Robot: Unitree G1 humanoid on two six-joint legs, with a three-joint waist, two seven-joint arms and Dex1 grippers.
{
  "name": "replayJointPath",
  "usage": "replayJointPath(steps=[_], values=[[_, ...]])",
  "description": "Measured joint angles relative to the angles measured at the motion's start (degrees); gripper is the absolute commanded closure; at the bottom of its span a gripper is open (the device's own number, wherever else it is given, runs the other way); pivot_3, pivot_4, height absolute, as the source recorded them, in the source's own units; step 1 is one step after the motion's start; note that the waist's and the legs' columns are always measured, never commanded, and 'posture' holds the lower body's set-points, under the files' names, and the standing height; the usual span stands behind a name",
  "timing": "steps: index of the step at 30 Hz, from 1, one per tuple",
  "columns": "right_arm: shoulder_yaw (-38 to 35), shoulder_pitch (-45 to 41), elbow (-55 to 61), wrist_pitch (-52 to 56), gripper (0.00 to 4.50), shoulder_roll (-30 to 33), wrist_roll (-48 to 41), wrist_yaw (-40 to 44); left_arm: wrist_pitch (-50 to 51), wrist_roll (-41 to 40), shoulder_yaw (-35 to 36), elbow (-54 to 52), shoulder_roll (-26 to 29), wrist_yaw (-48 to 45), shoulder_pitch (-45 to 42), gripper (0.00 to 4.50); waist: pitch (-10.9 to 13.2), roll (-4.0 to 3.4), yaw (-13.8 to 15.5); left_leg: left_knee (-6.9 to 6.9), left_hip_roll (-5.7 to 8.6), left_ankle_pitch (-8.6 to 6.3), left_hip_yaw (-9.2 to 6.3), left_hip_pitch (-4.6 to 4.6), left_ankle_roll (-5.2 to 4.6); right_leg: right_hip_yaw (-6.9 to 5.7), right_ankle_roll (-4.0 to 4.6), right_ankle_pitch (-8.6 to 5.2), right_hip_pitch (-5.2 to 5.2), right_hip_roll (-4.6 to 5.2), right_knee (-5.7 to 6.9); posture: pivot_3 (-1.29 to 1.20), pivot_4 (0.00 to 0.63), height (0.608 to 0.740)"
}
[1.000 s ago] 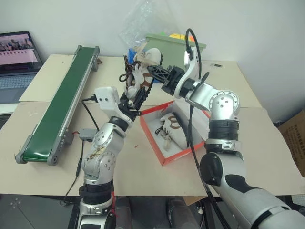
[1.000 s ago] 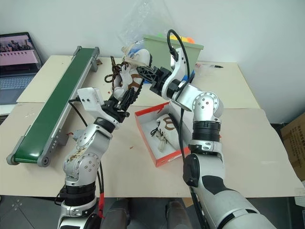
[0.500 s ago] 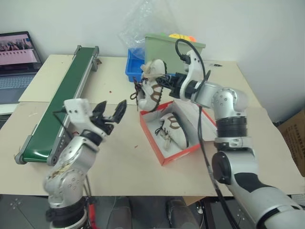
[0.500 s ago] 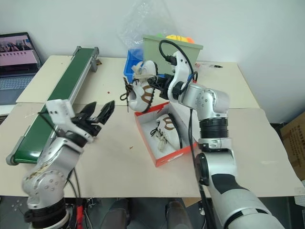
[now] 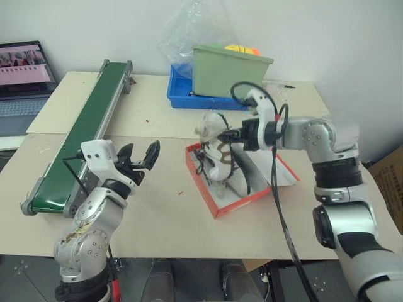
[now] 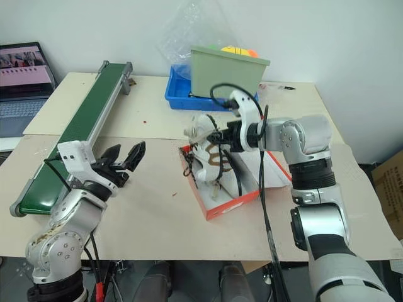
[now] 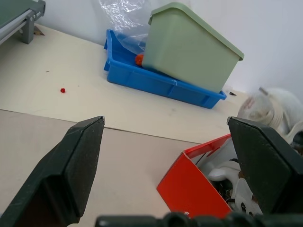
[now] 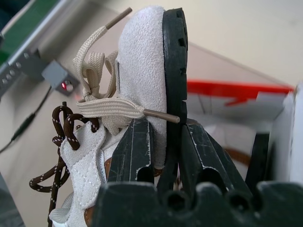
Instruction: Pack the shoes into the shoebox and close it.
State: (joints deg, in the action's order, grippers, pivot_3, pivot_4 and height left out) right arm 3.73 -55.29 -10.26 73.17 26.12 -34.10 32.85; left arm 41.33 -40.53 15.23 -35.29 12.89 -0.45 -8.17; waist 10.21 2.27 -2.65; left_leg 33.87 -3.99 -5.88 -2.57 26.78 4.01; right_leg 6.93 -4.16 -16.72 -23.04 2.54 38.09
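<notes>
A wide table (image 5: pixel 157 207) covered in matte beige board carries everything. Along its far left runs a long conveyor with a dark green belt (image 5: pixel 88 126) between grey metal rails. At the far edge a pale green plastic bin (image 5: pixel 228 69) sits tilted in a shallow blue plastic tray (image 5: pixel 189 100), with crinkled clear plastic film (image 5: pixel 189 31) behind them. A laptop (image 5: pixel 22 78) stands open at the far left corner.

Near the table's middle lies the shallow rectangular cardboard shoebox (image 5: pixel 214 204), red-orange outside and white inside, its flap lid folded out flat to the right.

The right arm reaches in from the right, elbow bent, forearm running leftward, so the right gripper (image 5: pixel 234 135) hangs over the box's far end. Its two black fingers (image 8: pixel 135 151) are clamped on the black ribbed sole edge and cream suede upper of one small sneaker (image 6: pixel 204 141), held sole-edge up with beige and dark brown laces dangling toward the box. The held shoe is blurred in the head views. Under it, inside the box, lies the second cream sneaker with brownish markings (image 5: pixel 220 170).

The left arm is bent near the table's left front, its forearm raised and aimed toward the box. The left gripper (image 5: pixel 140 157) stands well apart from the box with its black wedge-shaped fingers (image 7: pixel 80 165) spread wide and nothing between them.
</notes>
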Motion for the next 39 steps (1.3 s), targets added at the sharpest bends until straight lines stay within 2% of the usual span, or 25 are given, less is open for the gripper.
replayJointPath(steps=[4,9,14,21,23,27,32,35,39], values=[[0.40,4.07,-2.79,-2.00,4.12,-0.78,0.64,2.25,-0.07,0.07,-0.06,-0.26,-0.17,1.05,0.18,0.03,0.00,0.00,0.07,0.02,0.01,0.00,0.00,0.01,0.00,0.00,0.00,0.00,0.00,0.00,-0.01,0.00,0.150,0.740],[2.94,4.56,-5.49,-4.59,4.12,-0.62,3.40,4.81,-0.07,0.01,0.84,-2.11,-0.13,2.32,1.76,0.03,0.00,0.00,-0.09,0.00,0.00,0.00,0.00,-0.02,0.00,0.02,-0.01,0.01,-0.01,-0.01,0.00,0.00,0.150,0.740],[8.12,4.01,-6.36,-7.56,4.12,-0.63,6.58,8.96,-0.07,-0.02,1.28,-4.02,-0.77,4.42,2.71,0.03,0.00,0.00,0.00,0.01,0.00,0.00,0.00,-0.01,0.00,0.01,-0.02,0.01,0.00,-0.01,-0.01,0.00,0.150,0.740],[20.09,-0.16,-10.52,-17.77,4.12,-0.81,15.32,17.96,-0.07,-0.05,1.80,-7.90,-1.84,7.85,4.69,0.03,0.00,0.00,0.01,0.03,0.01,0.00,0.00,-0.04,0.01,0.01,-0.02,0.01,0.03,-0.01,-0.01,0.00,0.150,0.740],[21.51,-0.68,-13.37,-21.21,3.11,-1.64,17.97,18.81,-0.07,-0.03,1.82,-9.08,-1.87,8.85,5.11,0.00,0.00,0.00,0.04,0.03,0.00,0.00,0.00,-0.03,0.01,0.01,-0.02,0.01,0.03,0.00,-0.01,0.00,0.150,0.740],[22.23,-2.69,-19.69,-27.40,1.90,-4.30,22.18,18.88,0.01,-0.08,1.70,-11.60,-2.29,10.88,6.65,0.00,0.00,0.00,0.06,0.02,0.00,0.00,0.00,-0.05,0.01,0.00,-0.01,0.01,0.03,-0.01,0.01,0.00,0.150,0.740],[21.38,-5.33,-22.36,-30.24,0.04,-5.18,24.54,19.30,0.10,-0.14,1.42,-12.72,-2.22,12.13,7.12,0.00,0.00,0.00,0.14,0.03,0.01,0.00,0.00,-0.05,0.01,0.00,-0.01,0.02,0.03,0.00,0.01,0.00,0.150,0.740],[20.06,-6.79,-21.35,-29.91,0.04,-4.19,24.83,20.58,0.40,-0.13,0.93,-12.50,-1.09,11.85,6.32,0.00,0.00,0.00,0.31,0.01,0.01,0.00,0.00,-0.03,0.01,-0.02,-0.01,0.02,0.02,0.00,0.00,0.00,0.150,0.740],[14.19,-7.78,-10.16,-19.19,0.04,-0.21,17.83,26.24,2.26,-0.34,-0.78,-11.01,4.16,8.17,3.16,0.00,0.01,-0.02,0.34,0.01,0.01,-0.01,0.00,0.02,0.01,-0.01,-0.01,0.02,-0.01,0.00,-0.02,0.00,0.150,0.740]])
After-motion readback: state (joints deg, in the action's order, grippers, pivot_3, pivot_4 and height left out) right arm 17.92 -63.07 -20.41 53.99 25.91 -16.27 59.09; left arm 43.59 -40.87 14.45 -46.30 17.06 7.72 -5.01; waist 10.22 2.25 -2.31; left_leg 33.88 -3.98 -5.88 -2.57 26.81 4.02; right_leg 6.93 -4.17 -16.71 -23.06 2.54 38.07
